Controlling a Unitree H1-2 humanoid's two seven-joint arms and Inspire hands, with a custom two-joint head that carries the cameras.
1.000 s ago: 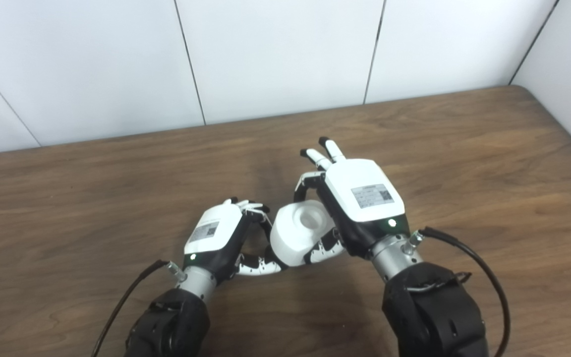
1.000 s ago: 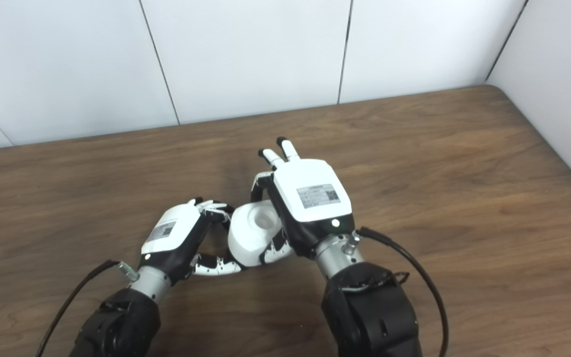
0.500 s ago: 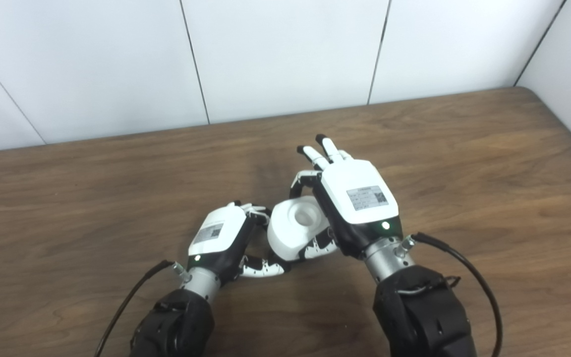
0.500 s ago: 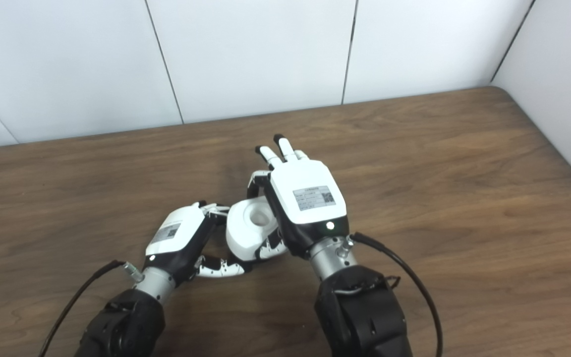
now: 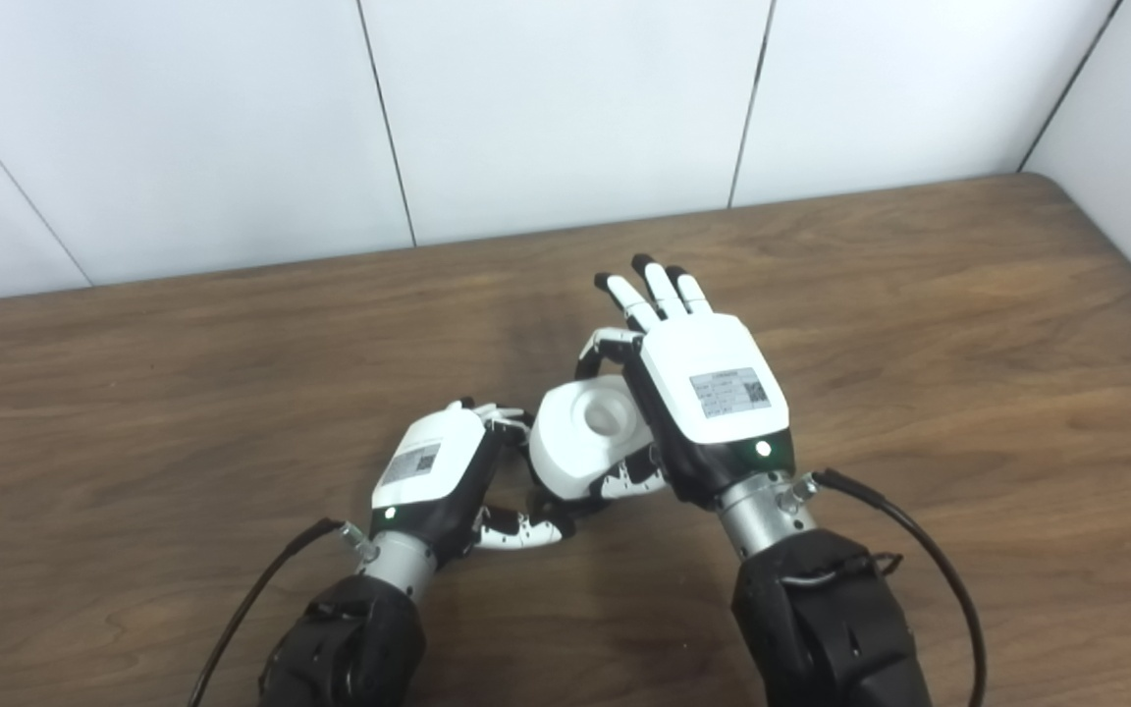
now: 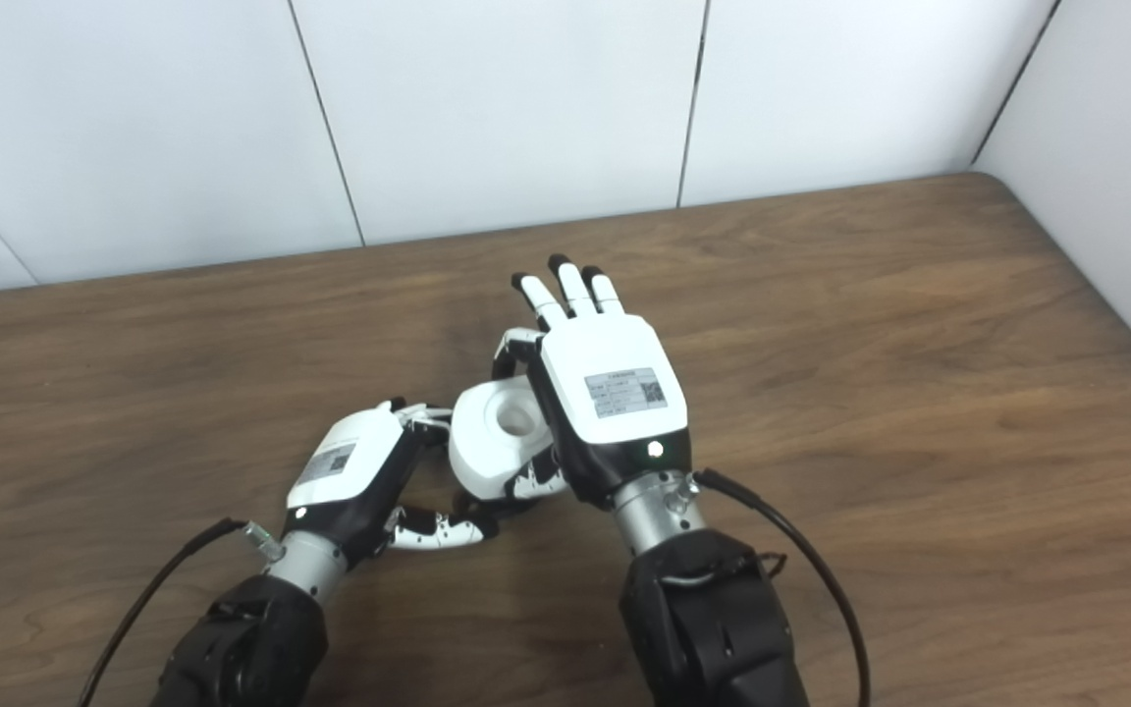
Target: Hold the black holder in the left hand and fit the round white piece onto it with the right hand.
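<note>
At frame centre our right hand [image 5: 708, 393] pinches the white piece [image 5: 585, 442] between thumb and one finger, other fingers spread; our left hand [image 5: 433, 471] curls beside it, holder hidden, grip unclear

Round white piece [image 5: 585, 440]: a squat cylinder with a circular recess in its upper face, tilted so that the recess faces up and toward the camera. It sits above the worktop between the two hands. Black holder: largely hidden beneath the white piece; its shape cannot be told.
</note>
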